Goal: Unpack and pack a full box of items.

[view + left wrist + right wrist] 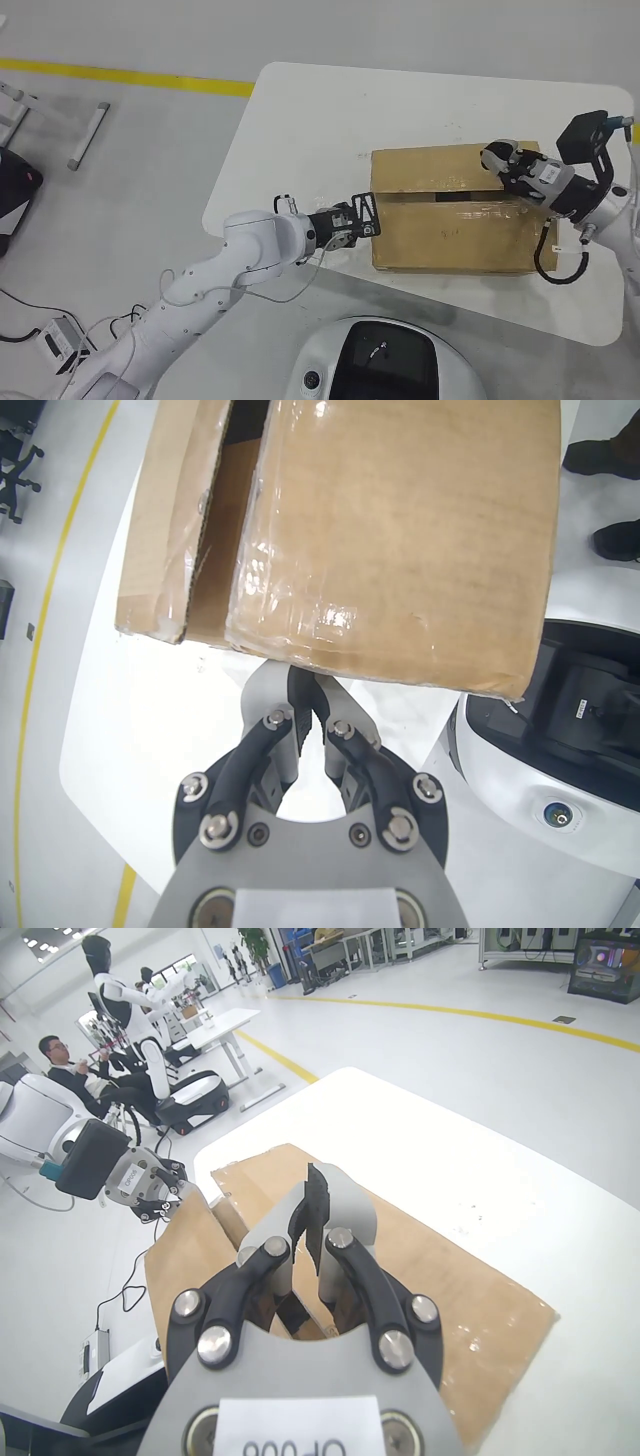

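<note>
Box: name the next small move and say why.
Probably press a flap down at the seam. The box lies nearly closed, a dark gap running between its flaps; the right gripper hovers over that gap, the left gripper at the box's end.

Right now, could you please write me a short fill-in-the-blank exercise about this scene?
1. The cardboard box rests on a ____ table.
2. The stripe painted on the floor is ____.
3. The left hand and the right hand are at ____ ends of the box.
Missing words: white; yellow; opposite.
</note>
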### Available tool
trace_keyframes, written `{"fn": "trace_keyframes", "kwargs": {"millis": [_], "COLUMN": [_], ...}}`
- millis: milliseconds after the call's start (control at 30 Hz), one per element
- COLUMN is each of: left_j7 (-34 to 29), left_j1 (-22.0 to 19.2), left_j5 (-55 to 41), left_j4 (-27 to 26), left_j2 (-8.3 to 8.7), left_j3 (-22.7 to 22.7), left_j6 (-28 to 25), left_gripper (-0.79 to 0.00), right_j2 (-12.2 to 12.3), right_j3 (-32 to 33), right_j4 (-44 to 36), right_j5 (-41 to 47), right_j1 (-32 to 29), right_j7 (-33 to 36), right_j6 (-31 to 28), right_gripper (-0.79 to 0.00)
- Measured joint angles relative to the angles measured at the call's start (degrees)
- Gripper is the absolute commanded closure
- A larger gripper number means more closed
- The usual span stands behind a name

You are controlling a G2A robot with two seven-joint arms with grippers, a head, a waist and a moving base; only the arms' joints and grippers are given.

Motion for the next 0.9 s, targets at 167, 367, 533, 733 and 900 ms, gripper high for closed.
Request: {"fn": "trace_keyframes", "kwargs": {"millis": [167,367,533,733,900], "left_j7": [-0.58,-1.33,0.20,4.90,9.23], "left_j1": [0.37,4.50,8.34,9.28,7.81], "left_j5": [0.82,2.50,4.21,9.25,12.10], "left_j4": [-0.26,-2.58,-2.99,-1.73,2.25], "left_j2": [0.12,0.98,1.45,1.28,0.64], "left_j3": [-1.60,-6.73,-9.09,-7.40,-4.42], "left_j6": [0.52,-0.52,-1.97,-1.53,0.86], "left_gripper": [-0.785,-0.785,-0.785,-0.785,-0.785], "right_j2": [-0.55,-1.22,-1.54,-1.81,-2.04], "right_j3": [-2.50,-5.43,-6.20,-6.40,-6.58], "right_j4": [-0.31,0.88,1.63,2.03,1.97], "right_j5": [-1.46,-6.36,-8.04,-8.60,-8.61], "right_j1": [-0.56,-1.36,-1.22,-0.95,-0.80], "right_j7": [-0.56,-2.52,-2.90,-2.82,-2.49], "right_j6": [0.85,1.99,2.40,2.69,2.89], "right_gripper": [0.000,0.000,0.000,0.000,0.000]}}
